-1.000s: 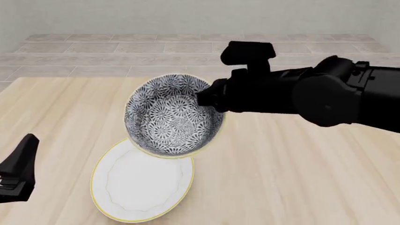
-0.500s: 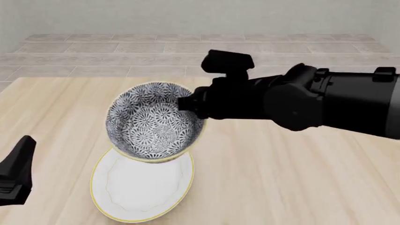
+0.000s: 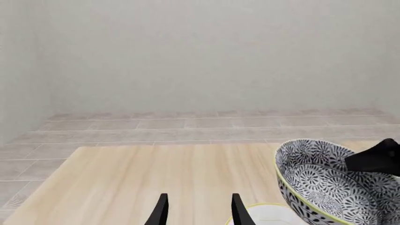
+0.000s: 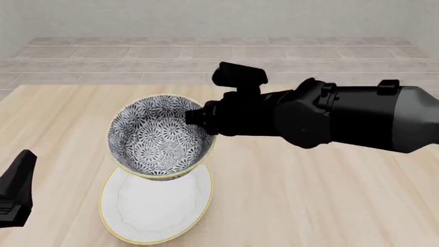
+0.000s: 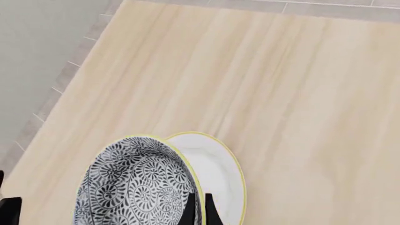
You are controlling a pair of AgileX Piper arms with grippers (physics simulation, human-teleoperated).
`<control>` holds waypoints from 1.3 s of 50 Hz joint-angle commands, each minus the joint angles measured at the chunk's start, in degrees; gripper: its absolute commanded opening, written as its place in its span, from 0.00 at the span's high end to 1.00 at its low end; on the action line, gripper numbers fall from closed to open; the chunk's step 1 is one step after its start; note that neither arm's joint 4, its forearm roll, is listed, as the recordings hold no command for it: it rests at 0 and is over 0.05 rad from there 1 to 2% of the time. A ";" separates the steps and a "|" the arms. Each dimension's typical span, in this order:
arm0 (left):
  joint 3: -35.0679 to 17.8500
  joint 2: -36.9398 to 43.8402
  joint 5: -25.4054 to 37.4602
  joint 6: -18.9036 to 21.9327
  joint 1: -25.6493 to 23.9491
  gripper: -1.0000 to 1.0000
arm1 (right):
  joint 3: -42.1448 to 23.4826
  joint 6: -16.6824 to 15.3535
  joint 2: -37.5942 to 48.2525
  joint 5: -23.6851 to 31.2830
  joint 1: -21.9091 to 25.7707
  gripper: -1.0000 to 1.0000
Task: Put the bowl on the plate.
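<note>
Our right gripper (image 4: 202, 121) pinches the bowl (image 4: 159, 138) by its rim, tilted above the plate (image 4: 156, 206); released off-centre, it may tip off.

A pale wooden table (image 4: 322, 195) with a light, streaked grain running away from the camera fills the lower part of the front view. Beyond its far edge lies a floor of beige-grey tiles (image 4: 123, 64), laid in rows with thin pale joints, and behind that rises a plain, pale grey-green wall (image 4: 205, 18). The left wrist view shows the same tabletop (image 3: 156, 173) narrowing toward the tiles (image 3: 187, 126), with the bare wall (image 3: 206, 56) taking up most of the picture. In the right wrist view the tabletop (image 5: 300, 93) runs at a slant, with tiles (image 5: 69, 70) along its edge
</note>
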 commanded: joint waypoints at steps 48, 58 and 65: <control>0.15 -0.93 0.24 -0.25 -0.06 0.00 | 4.92 6.20 6.76 -11.28 1.21 1.00; 0.06 -1.57 0.95 -0.28 -0.22 0.00 | 4.79 6.26 8.37 -11.81 1.25 1.00; 0.10 -1.26 0.66 -0.20 -0.27 0.00 | 4.71 6.32 8.57 -11.84 1.39 1.00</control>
